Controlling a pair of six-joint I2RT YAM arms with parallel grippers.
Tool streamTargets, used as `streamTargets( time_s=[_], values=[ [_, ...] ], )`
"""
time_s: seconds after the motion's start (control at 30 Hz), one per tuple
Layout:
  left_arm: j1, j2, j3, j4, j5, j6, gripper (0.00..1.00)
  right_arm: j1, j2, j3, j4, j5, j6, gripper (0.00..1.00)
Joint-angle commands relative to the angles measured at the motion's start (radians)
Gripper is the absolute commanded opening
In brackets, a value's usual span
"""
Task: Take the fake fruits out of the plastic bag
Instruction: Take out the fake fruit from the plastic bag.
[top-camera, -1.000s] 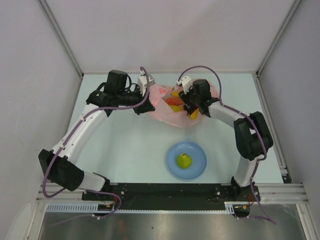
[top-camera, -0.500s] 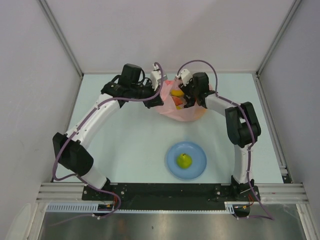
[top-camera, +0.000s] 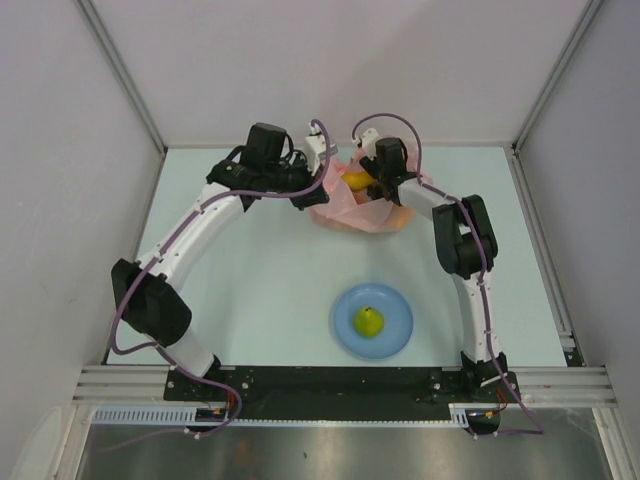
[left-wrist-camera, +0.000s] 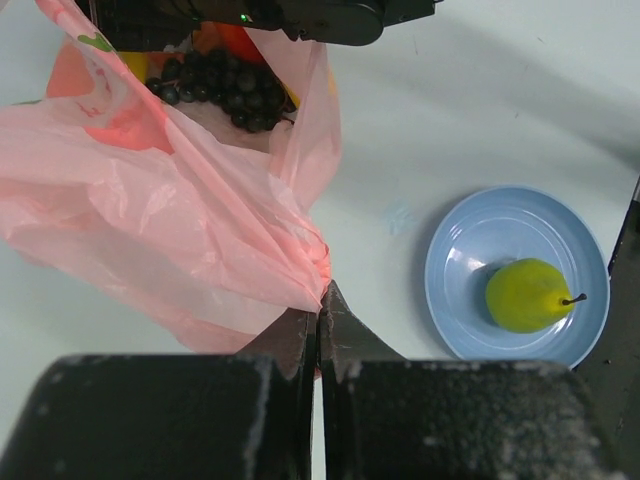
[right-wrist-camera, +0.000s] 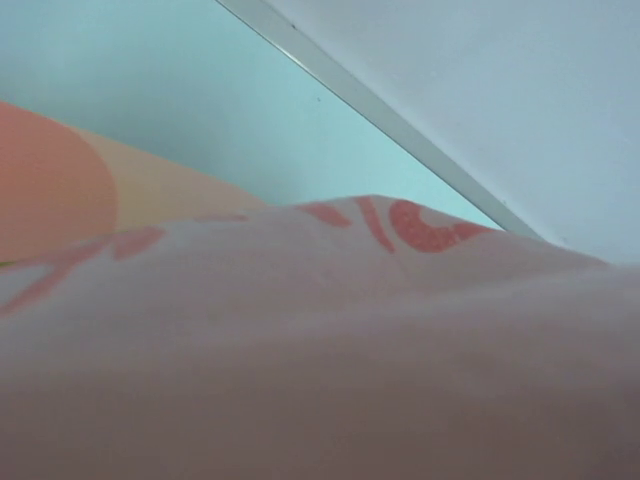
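While the overhead camera places the pink plastic bag at the far side of the table between both arms, only the left wrist view shows the left gripper clenched on its film. It also shows a dark grape bunch inside the bag and a yellow-green pear on the blue plate. The right gripper sits in the bag's mouth; pink film covers the lower half of its own camera's view, so its jaws cannot be read.
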Motion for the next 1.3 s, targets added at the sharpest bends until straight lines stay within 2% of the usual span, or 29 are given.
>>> streamTargets(
  time_s=[0.0, 0.03, 0.07, 0.13, 0.17, 0.23, 0.27, 0.43, 0.57, 0.67, 0.77, 0.97, 1.1, 1.27],
  values=[
    [-0.008, 0.002, 0.040, 0.023, 0.039, -0.008, 0.00, -0.018, 0.077, 0.078, -0.106, 0.135, 0.002, 0.68],
    [-0.008, 0.005, 0.038, 0.026, 0.039, -0.013, 0.00, -0.024, 0.080, 0.076, -0.112, 0.128, 0.008, 0.64],
    [-0.008, 0.011, 0.041, 0.033, 0.040, -0.019, 0.00, -0.027, 0.080, 0.075, -0.113, 0.112, 0.014, 0.48],
    [-0.010, 0.018, 0.046, 0.040, 0.039, -0.033, 0.00, -0.034, 0.066, 0.070, -0.142, 0.099, 0.018, 0.33],
    [-0.010, 0.024, 0.049, 0.046, 0.037, -0.039, 0.00, -0.035, 0.048, 0.049, -0.144, 0.072, 0.028, 0.22],
    [-0.011, 0.030, 0.052, 0.060, 0.028, -0.066, 0.00, -0.041, -0.042, 0.001, -0.137, 0.015, 0.041, 0.16],
    [-0.011, 0.039, 0.052, 0.076, 0.027, -0.077, 0.00, -0.041, -0.081, -0.026, -0.129, -0.066, 0.064, 0.11],
    [-0.020, 0.074, 0.063, 0.132, 0.031, -0.175, 0.00, -0.043, -0.375, -0.206, -0.175, -0.369, 0.126, 0.07],
    [-0.043, 0.116, 0.097, 0.152, 0.027, -0.214, 0.00, -0.041, -0.495, -0.247, -0.288, -0.534, 0.198, 0.05],
    [-0.063, 0.136, 0.110, 0.156, 0.010, -0.220, 0.00, -0.043, -0.541, -0.296, -0.343, -0.566, 0.226, 0.05],
    [-0.071, 0.134, 0.084, 0.150, 0.005, -0.225, 0.00, -0.041, -0.554, -0.365, -0.354, -0.525, 0.238, 0.05],
    [-0.073, 0.056, -0.043, 0.168, -0.027, -0.228, 0.00, -0.057, -0.615, -0.407, -0.377, -0.526, 0.307, 0.03],
    [-0.071, 0.035, -0.100, 0.184, -0.032, -0.235, 0.00, -0.049, -0.744, -0.413, -0.342, -0.573, 0.315, 0.00],
    [-0.071, 0.053, -0.098, 0.187, -0.027, -0.244, 0.00, -0.035, -0.905, -0.413, -0.258, -0.631, 0.354, 0.00]
  ],
)
